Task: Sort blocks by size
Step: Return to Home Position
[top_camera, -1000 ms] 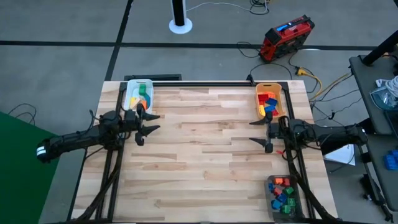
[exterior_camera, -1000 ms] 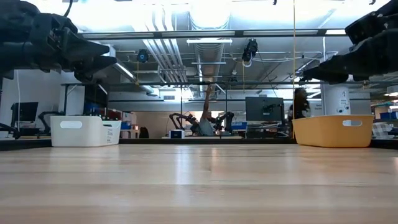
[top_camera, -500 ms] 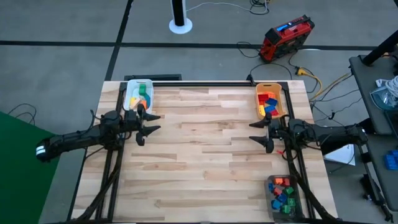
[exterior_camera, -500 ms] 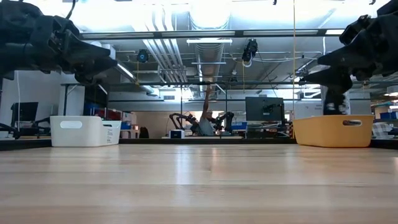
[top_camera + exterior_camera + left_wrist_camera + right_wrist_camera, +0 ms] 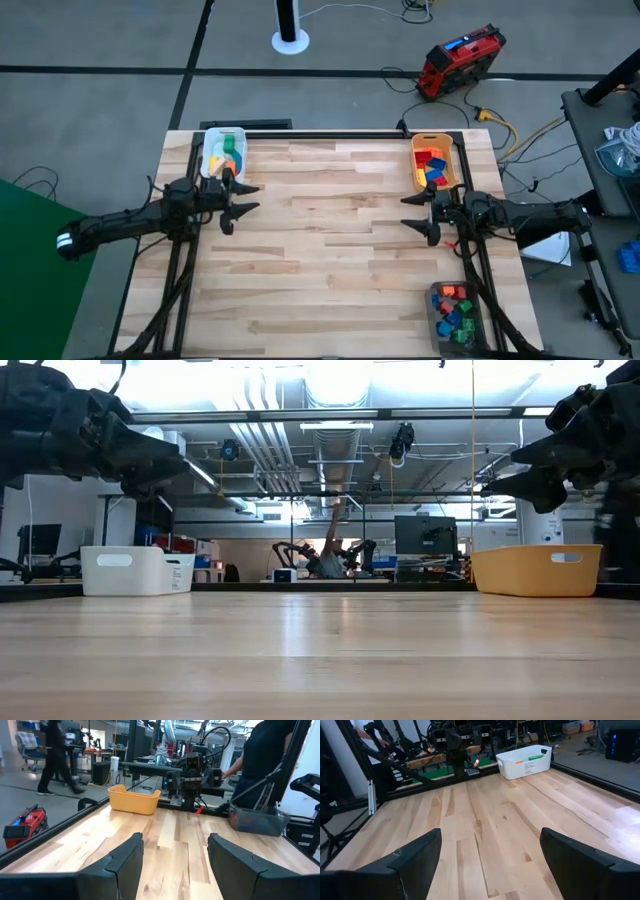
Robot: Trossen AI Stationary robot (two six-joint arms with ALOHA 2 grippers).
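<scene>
Left gripper (image 5: 249, 197) and right gripper (image 5: 406, 210) hang wide, empty; blocks (image 5: 431, 160) lie in bins (image 5: 415, 150) just beyond each.

blocks (image 5: 431, 165) too small to size overhead, hidden behind yellow bin (image 5: 535, 570) wall in low view

The table (image 5: 330, 250) is pale planked wood, softly glossy — the blocks (image 5: 430, 160) and white bin (image 5: 137, 570) smooth plastic.

The table (image 5: 330, 240) was pale striped wood. The white bin (image 5: 207, 155) showed green, orange and perhaps yellow blocks (image 5: 229, 150); the orange-yellow bin (image 5: 415, 168) red and blue ones; the dark grey bin (image 5: 434, 312) red, green and blue. The left arm (image 5: 130, 222) and right arm (image 5: 520, 213) were black.
</scene>
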